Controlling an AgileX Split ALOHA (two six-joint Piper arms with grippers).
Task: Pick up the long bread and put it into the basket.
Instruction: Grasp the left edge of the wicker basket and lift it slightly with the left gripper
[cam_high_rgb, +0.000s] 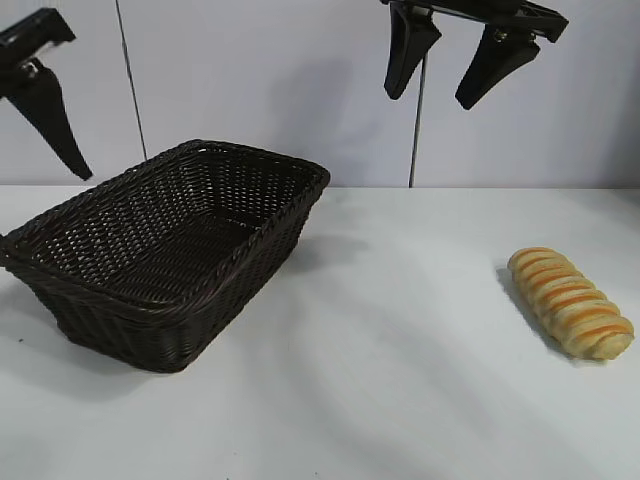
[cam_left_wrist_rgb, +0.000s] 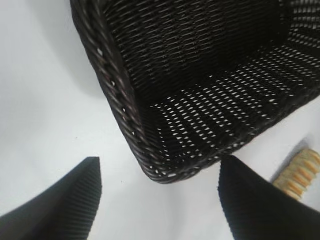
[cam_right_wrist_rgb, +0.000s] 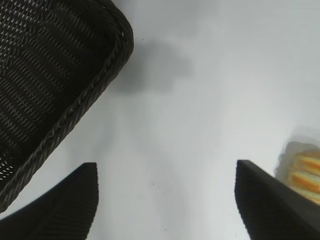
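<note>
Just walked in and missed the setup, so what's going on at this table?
Nothing is being handled yet. The bread lies on the white table at the right, well apart from the basket at the left, which holds nothing. The right gripper hangs open high above the table between basket and bread. The left gripper is also open and holds nothing, up over the basket's near corner. The pick-up has not started.

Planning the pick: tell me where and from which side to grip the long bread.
Grip the long bread across its middle, coming down from above. It lies flat on the white table with open space on all sides, and it is narrow across, so open jaws can probably span it crosswise. The right gripper hangs open above the table, nearer to the bread than the left gripper.
</note>
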